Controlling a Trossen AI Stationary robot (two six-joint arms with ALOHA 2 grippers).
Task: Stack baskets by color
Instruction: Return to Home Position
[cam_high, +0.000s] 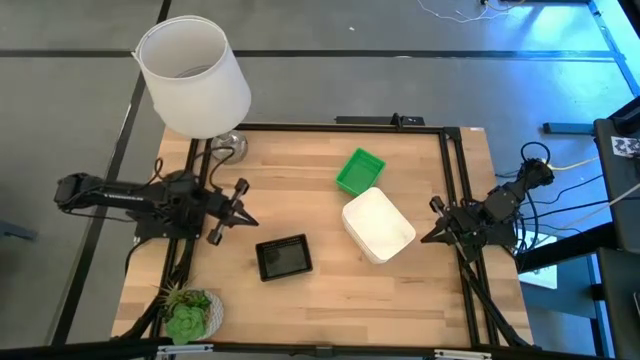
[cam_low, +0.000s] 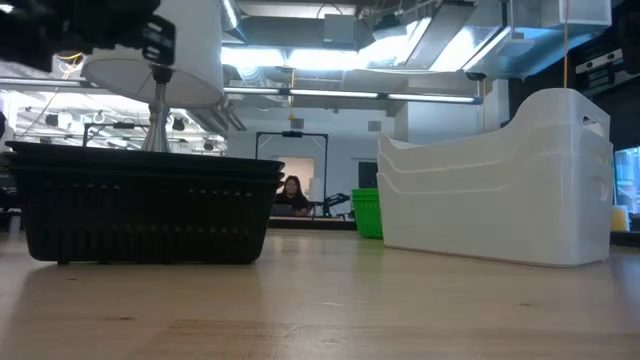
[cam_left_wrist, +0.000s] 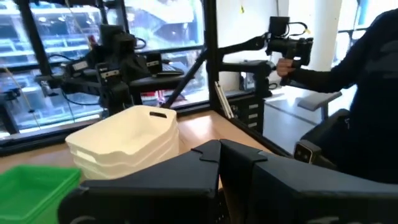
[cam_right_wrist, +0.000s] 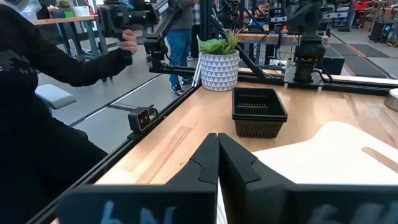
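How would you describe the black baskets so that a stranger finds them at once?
Find the wooden table, then the potted plant at its corner on the left arm's side. The black stack sits on the table between that plant and the white stack, touching neither. It alone is dark, with slotted walls; the green stack lies beyond the white one.

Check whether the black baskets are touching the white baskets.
Apart. The high view shows bare table between the black baskets and the white baskets; the low view shows a gap too.
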